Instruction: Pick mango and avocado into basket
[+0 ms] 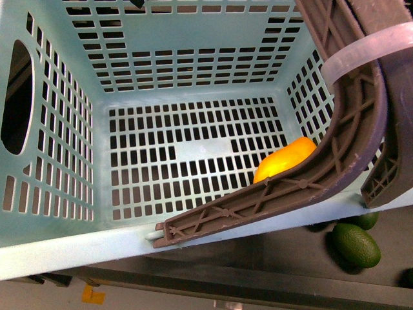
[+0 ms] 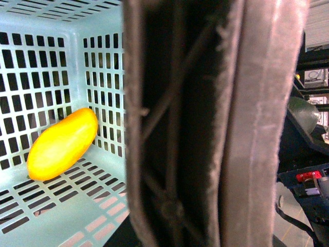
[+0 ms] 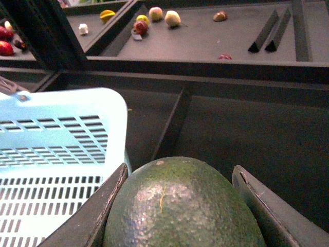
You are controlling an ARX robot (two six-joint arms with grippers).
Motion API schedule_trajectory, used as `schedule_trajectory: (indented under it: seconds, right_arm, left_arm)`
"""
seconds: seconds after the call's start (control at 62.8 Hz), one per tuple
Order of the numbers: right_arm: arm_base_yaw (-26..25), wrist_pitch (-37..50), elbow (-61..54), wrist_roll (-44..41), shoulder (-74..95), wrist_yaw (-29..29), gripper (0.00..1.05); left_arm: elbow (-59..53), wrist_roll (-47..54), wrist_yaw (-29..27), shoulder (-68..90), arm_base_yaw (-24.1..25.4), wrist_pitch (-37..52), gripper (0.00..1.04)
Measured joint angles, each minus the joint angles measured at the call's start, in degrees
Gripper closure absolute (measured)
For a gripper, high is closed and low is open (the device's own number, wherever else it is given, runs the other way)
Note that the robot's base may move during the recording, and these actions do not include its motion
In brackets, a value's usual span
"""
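Right gripper clamps the avocado between its fingers — basket just beside.

Front view: brown handle hides the lower part of the mango. Left wrist view: brown handle, blurred, blocks the middle. Right wrist view: avocado cut by frame edge; distant shelf fruits small.

Mango looks glossy, basket plastic, avocado pebbled.

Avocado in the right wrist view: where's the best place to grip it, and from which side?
Grip the avocado across its broad middle, approaching as the right gripper does now, a finger on each rounded flank; smooth tapering ends would likely slip.
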Motion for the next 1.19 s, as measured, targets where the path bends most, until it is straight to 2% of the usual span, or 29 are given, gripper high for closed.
schedule_trajectory:
  seconds: [0.271,0.414,0.748,0.796,0.891,0.987,1.035,1.098,1.194]
  right_arm:
    - [16.0,4.7,6.9,6.3,8.7,7.2,0.51]
    - [20.7,6.3,9.6,7.9,13.9,10.4,0.51]
    - [24.0,8.1,11.4,11.9,20.1,13.9,0.51]
    - [24.2,8.3,11.4,12.3,20.1,14.3,0.44]
    - [24.5,7.7,11.1,12.3,18.4,15.3,0.23]
    - [24.4,7.0,10.1,11.9,15.8,17.0,0.1]
    - [24.0,6.4,9.2,12.0,13.9,17.9,0.07]
    - [23.4,4.5,7.4,11.7,9.0,20.2,0.09]
    - [21.3,-0.1,4.2,11.6,-0.1,26.8,0.09]
  left_arm:
    - [0.0,0.0,0.0,0.0,0.0,0.0,0.91]
    - [0.0,0.0,0.0,0.0,0.0,0.0,0.91]
    - [0.0,0.0,-0.9,0.1,0.4,-0.1,0.91]
    - [0.0,0.0,-1.0,0.1,0.4,-0.1,0.91]
    - [0.0,0.0,-1.0,0.1,0.4,-0.1,0.91]
    - [0.0,0.0,-0.5,0.1,0.4,-0.1,0.91]
    - [0.0,-0.1,-0.3,0.1,0.4,-0.1,0.91]
    - [0.0,-0.2,0.1,0.1,0.3,-0.1,0.91]
    - [0.0,0.0,0.0,0.1,0.2,-0.1,0.91]
